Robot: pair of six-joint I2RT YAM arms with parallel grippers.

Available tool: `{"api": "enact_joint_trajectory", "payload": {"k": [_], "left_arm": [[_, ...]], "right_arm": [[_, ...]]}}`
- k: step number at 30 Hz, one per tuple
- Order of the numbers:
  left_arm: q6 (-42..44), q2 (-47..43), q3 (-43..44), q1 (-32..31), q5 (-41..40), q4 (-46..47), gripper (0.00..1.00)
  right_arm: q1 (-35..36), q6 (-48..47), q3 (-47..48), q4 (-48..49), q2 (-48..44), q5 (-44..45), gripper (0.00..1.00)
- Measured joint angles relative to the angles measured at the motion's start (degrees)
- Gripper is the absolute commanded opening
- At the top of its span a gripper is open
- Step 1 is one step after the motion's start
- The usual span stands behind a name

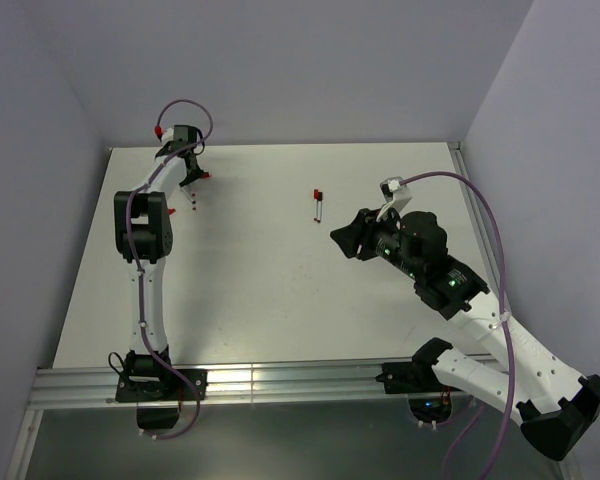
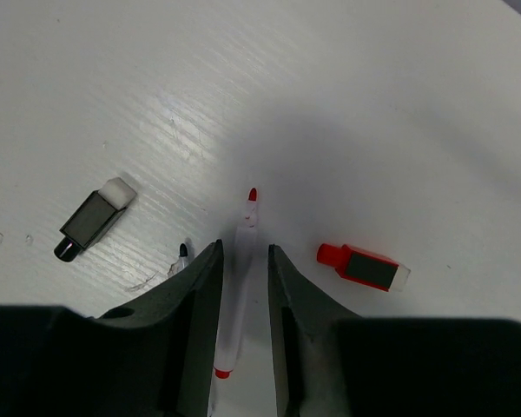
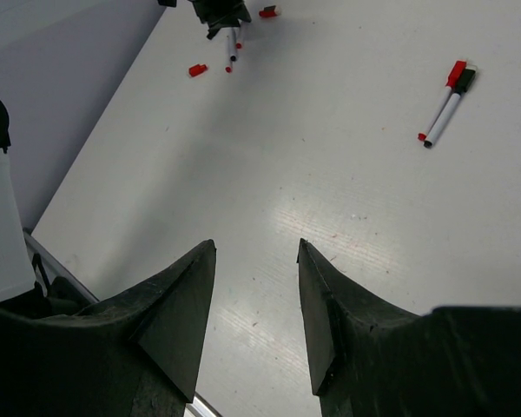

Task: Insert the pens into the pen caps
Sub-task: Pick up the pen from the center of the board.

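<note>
My left tool (image 2: 245, 248) stands parted astride the red-tipped pen (image 2: 243, 230) lying on the table (image 2: 373, 104), not pinching it; my right tool (image 3: 256, 252) gapes empty. The barrel looks light, stiff and slick, so I'd pinch it mid-barrel, with the red cap (image 2: 365, 267) just beside.

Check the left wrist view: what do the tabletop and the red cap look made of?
Tabletop: white sheet with fine parallel ribs and a soft glare patch, so probably corrugated plastic board with a semi-matte finish. Red cap: looks like smooth moulded plastic, with a red plug end, a dark, slightly glossy body and a pale translucent tip. The look alone can't confirm either.
</note>
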Motion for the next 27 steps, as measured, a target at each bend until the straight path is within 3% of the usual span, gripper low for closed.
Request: {"api": "enact_joint_trajectory", "payload": {"k": [15, 19, 21, 27], "left_arm": [[0.2, 0.8, 1.8, 0.2, 0.2, -1.9, 0.24], [0.6, 1.8, 3.8, 0.2, 0.2, -3.6, 0.14], [0.8, 2.4, 4.9, 0.3, 0.3, -4.1, 0.01], [1.4, 2.4, 4.7, 0.3, 0.3, -3.5, 0.00]], "right_arm": [[-0.2, 0.0, 0.0, 0.0, 0.0, -1.1, 0.50], [-0.2, 0.0, -0.2, 0.0, 0.0, -1.5, 0.50], [-0.2, 0.0, -0.3, 0.0, 0.0, -1.7, 0.50], [-0.2, 0.0, -0.9, -0.7, 0.0, -2.3, 0.50]]}}
